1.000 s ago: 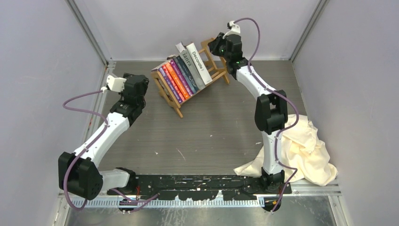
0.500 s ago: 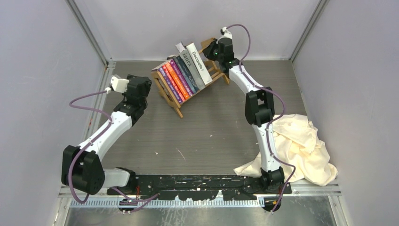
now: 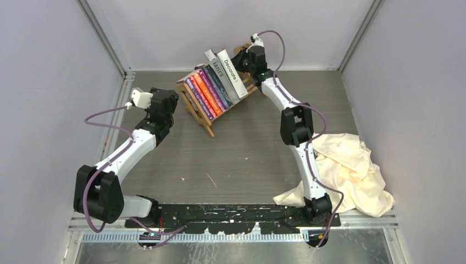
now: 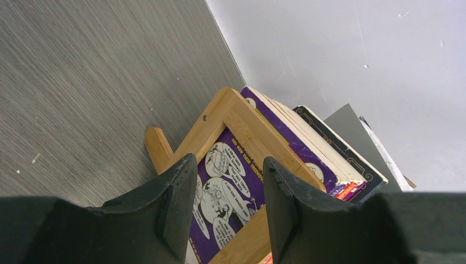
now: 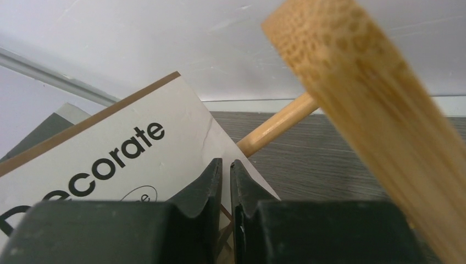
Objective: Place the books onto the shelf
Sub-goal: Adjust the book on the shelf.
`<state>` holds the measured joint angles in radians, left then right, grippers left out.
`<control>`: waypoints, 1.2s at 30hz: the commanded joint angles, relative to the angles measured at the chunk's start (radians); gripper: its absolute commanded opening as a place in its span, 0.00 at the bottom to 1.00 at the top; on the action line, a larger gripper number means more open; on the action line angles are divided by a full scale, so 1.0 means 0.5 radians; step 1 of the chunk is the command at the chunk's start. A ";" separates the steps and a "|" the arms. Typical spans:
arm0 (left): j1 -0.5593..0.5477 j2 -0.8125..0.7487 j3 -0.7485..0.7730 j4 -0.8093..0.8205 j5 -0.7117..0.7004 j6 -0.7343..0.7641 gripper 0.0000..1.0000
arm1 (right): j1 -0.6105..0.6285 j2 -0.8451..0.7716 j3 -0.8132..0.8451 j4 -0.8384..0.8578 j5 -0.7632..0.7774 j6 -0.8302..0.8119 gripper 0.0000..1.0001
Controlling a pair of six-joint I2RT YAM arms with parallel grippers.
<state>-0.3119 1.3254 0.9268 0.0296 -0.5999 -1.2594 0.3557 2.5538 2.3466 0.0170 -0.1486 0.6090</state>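
Observation:
The light-wood shelf stands slanted at the back of the table with several books in it: purple and red-orange paperbacks, a dark one, a tall grey one and a white "Decorate" book. My left gripper hovers open just off the shelf's left end. In the left wrist view its fingers frame the purple book cover behind the end frame, holding nothing. My right gripper is shut and empty at the shelf's right end, its tips against the white book beside the wooden frame.
A crumpled cream cloth lies at the right, beside the right arm's base. Grey walls close in the table on three sides, the back wall just behind the shelf. The arms' black base rail runs along the near edge.
The right arm has swung left, bringing its shut gripper in against the white book at the shelf's right end. The left arm has crept slightly toward the shelf's left end.

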 commanded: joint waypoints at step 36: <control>0.009 -0.026 0.009 0.181 0.022 0.022 0.46 | -0.058 -0.439 -0.517 -0.014 0.139 -0.112 0.43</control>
<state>-0.3119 1.3495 0.9264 0.0711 -0.5762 -1.2736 0.3496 2.4516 2.0899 0.0067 -0.1375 0.5755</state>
